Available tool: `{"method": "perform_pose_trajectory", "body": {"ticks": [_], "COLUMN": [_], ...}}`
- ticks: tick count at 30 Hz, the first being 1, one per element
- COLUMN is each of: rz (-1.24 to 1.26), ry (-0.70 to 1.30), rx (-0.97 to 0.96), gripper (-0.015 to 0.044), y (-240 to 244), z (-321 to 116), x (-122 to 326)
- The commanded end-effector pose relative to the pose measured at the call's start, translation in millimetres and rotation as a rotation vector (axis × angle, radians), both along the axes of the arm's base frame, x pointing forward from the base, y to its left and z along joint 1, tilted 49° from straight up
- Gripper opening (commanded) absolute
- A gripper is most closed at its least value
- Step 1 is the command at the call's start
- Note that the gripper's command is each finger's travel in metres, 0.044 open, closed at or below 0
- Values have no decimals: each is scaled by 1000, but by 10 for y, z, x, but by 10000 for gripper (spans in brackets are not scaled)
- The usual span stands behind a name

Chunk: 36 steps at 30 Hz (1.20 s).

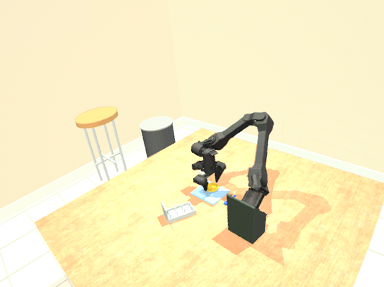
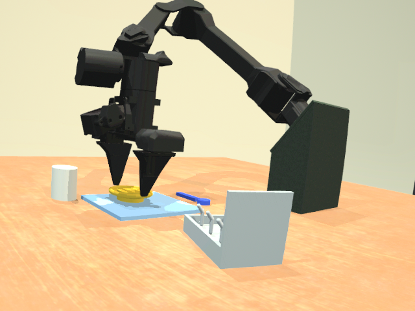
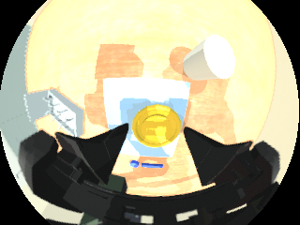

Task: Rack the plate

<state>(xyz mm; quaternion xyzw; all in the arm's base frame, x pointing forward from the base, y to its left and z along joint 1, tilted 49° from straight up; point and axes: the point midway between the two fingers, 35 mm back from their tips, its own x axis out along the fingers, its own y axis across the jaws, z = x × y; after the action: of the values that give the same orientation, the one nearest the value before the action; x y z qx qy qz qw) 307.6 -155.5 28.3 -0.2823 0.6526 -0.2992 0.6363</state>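
The yellow plate point(image 1: 213, 187) point(image 2: 130, 197) point(image 3: 157, 133) lies flat on the light blue mat point(image 1: 213, 201) point(image 2: 124, 214) point(image 3: 112, 88). My gripper point(image 1: 211, 185) point(image 2: 130, 189) point(image 3: 157, 127) is open and points down, with one finger on each side of the plate. The fingertips are low, at about the height of the plate's rim; whether they touch it cannot be told. The pale grey dish rack point(image 1: 182, 216) point(image 2: 258, 227) point(image 3: 37, 108) stands on the table beside the mat, with a tall panel at one end and short bent rails inside.
A white cylinder point(image 2: 63, 183) point(image 3: 206, 58) stands beside the mat. A blue spoon-like utensil point(image 2: 192, 197) point(image 3: 152, 165) lies near the mat on the side of the arm's dark base block point(image 1: 244, 220) point(image 2: 311, 161). A stool point(image 1: 96, 117) and a bin point(image 1: 158, 139) stand beyond the table.
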Motion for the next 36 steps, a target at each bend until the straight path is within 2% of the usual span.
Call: {"method": "perform_pose_trajectory", "body": {"ticks": [1, 13, 24, 36], "rz": [2, 2, 2, 5], "ry": [13, 13, 13, 10], "rx": [-4, -5, -5, 17], "gripper": [400, 393, 320, 5], "y": [-67, -98, -98, 309], "z": [-66, -88, -88, 194], "x": [-26, -34, -34, 108]}}
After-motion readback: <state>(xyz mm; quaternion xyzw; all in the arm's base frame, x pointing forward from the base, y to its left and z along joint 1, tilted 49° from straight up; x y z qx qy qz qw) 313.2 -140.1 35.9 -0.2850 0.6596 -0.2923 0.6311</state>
